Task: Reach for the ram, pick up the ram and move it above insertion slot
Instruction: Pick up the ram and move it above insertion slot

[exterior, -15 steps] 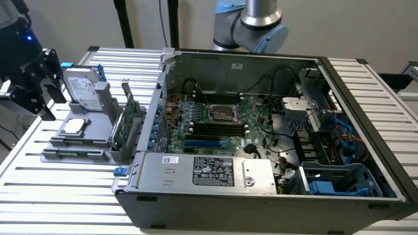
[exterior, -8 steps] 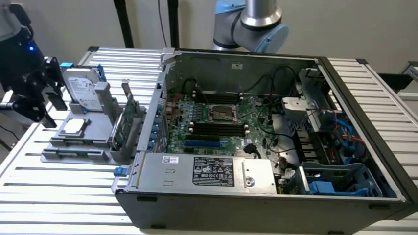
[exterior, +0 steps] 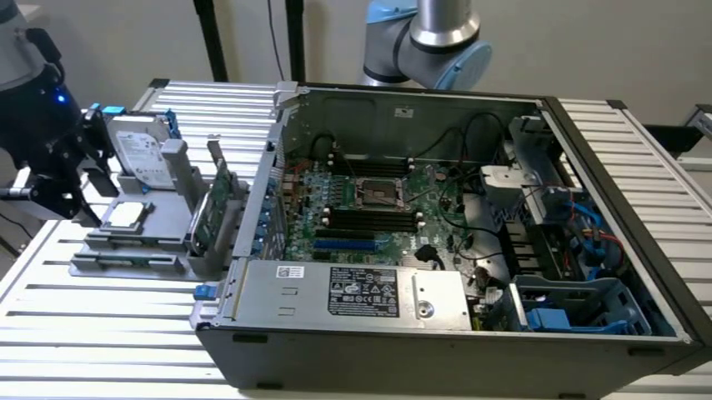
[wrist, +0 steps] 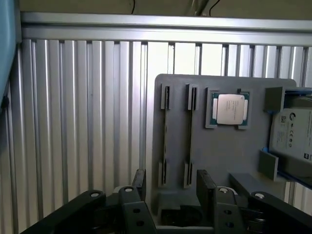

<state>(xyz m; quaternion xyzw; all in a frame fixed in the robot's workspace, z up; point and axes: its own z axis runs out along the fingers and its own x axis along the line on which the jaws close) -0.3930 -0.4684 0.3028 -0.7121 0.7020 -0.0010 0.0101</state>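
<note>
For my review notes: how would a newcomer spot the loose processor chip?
Start at the open computer case; the grey holder sits beside it at the exterior view's left. The processor chip lies flat there, a square silver-topped plate, unlike the larger labelled hard drive beside it.

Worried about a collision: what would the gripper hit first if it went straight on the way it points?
Probably the gray parts holder: the open gripper points at its edge, with nothing seen between, though depth is unclear.
</note>
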